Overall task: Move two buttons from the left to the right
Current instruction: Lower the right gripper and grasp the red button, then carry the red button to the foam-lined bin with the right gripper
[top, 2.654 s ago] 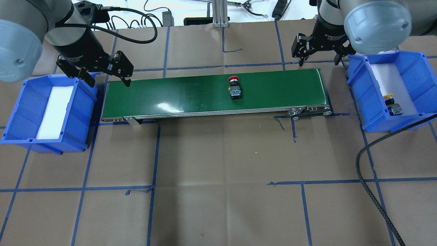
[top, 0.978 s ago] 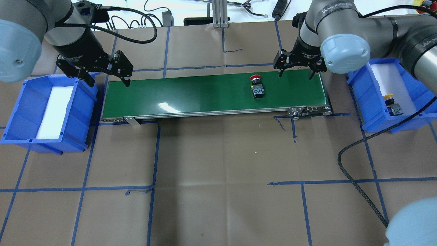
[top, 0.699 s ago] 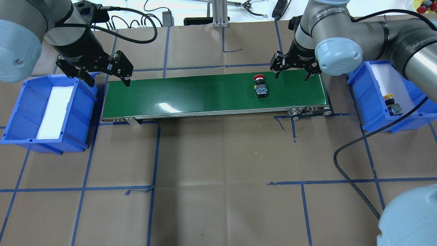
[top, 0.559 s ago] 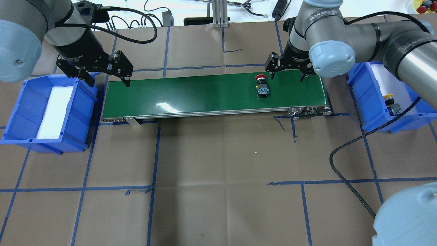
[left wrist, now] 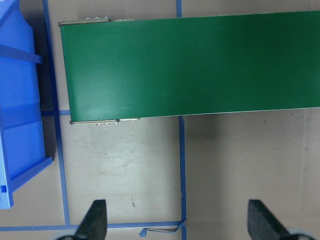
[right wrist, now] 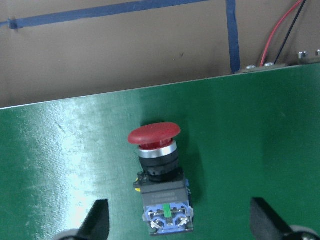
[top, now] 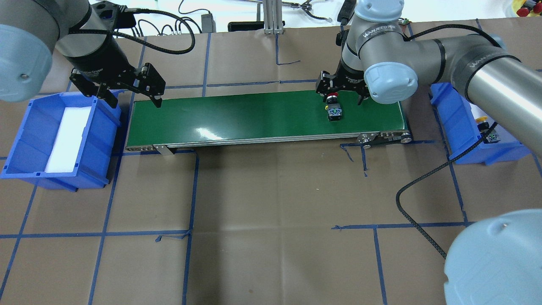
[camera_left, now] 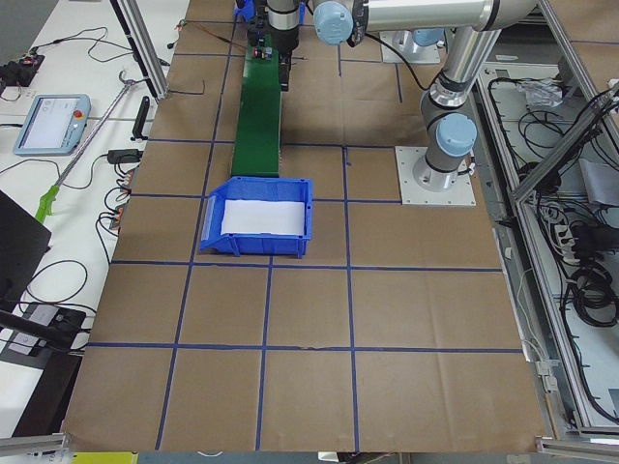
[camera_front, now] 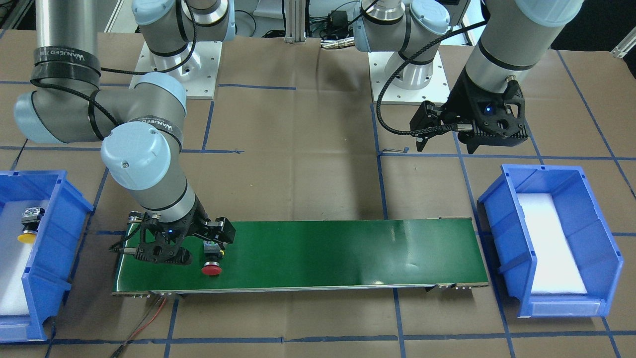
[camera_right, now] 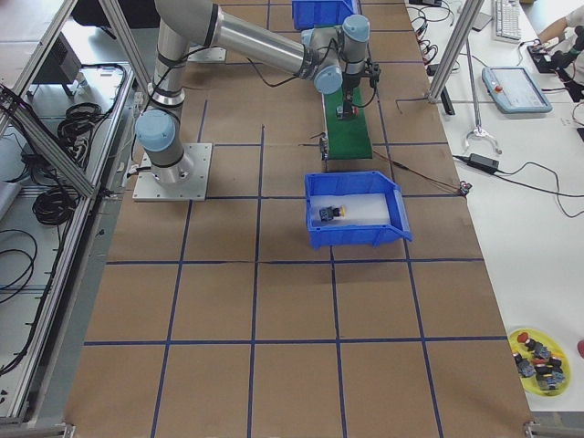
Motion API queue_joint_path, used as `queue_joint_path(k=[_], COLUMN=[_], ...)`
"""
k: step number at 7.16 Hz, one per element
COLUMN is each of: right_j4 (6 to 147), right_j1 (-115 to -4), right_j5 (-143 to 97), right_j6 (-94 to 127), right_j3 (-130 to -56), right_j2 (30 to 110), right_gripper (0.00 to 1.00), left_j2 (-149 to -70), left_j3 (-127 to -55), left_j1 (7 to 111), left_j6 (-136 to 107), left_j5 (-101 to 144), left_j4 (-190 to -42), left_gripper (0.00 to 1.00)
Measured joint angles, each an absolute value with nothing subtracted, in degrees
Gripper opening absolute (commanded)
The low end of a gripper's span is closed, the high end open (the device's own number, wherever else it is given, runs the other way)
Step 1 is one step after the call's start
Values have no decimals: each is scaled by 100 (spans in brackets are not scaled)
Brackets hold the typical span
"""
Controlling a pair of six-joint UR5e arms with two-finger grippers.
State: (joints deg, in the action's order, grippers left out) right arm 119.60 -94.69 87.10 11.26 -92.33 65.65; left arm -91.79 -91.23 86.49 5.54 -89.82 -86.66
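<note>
1. Right gripper (camera_front: 180, 241) sits at 8 o'clock in the front-facing view, low over the green belt (camera_front: 348, 253). Its jaws are spread wide on either side of the red button (camera_front: 212, 258), which lies on its side with the cap toward 6 o'clock. The left gripper (camera_front: 444, 144) hangs at 2 o'clock over the brown paper (camera_front: 298, 174), spread wide and holding nothing, at 11 o'clock from the left bin (camera_front: 502, 223). The yellow button (camera_front: 29, 226) lies in the right bin (camera_front: 69, 199) at 9 o'clock.
2. Overhead, the red button lies on the belt at 2 o'clock, near its right end and under the right gripper. The left gripper is at 10 o'clock, above the belt's left end. The yellow button is at 3 o'clock.
3. From the left side, the left bin sits near the middle with its white liner showing. The belt runs off toward 12 o'clock, where the right gripper is too small to judge.
4. From the right side, the yellow button lies in the near bin at the middle, and the red one is a speck on the belt at 12 o'clock.
5. On the left wrist camera, the jaw tips show at 7 and 5 o'clock, far apart with only paper between them. The belt crosses 12 o'clock.
6. On the right wrist camera, the jaw tips are at 7 and 5 o'clock. The red button's body is between them at 6 o'clock, touching neither, and its cap points to 12.
</note>
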Motion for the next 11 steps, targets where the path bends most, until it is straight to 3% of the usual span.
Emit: queue_joint_path(k=[1,2,4,5,8,11], right_j4=[12009,12127,12281,12243,11651,11058], right_j1=[-9469,-9460,-9377,-9291,-9110,-8416], right_j5=[8710,8716,8771,8783,8788,8752], right_j6=[1118,1102,1043,981,809,-69], right_j3=[-9235,-9239,-9245,-9248,-9215,-9141], right_j2=[6462,6347,6228,6238,6413,7205], right_gripper=[99,89,46,8,4,4], left_j2=[-9177,-9176,-9176,-9173,-9116,-9105], left_j3=[-9122,-9120,-9122,-9123,-9129,-9132], left_j1=[8648,8648,8631,8620,8610,8613], left_j6=[554,554,537,503,263,207], left_j5=[-8983,-8982,-8991,-8998,-9006,-9001], left_j4=[-8666,-8666,-8673,-8694,-8740,-8743], left_gripper=[99,99,99,99,99,99])
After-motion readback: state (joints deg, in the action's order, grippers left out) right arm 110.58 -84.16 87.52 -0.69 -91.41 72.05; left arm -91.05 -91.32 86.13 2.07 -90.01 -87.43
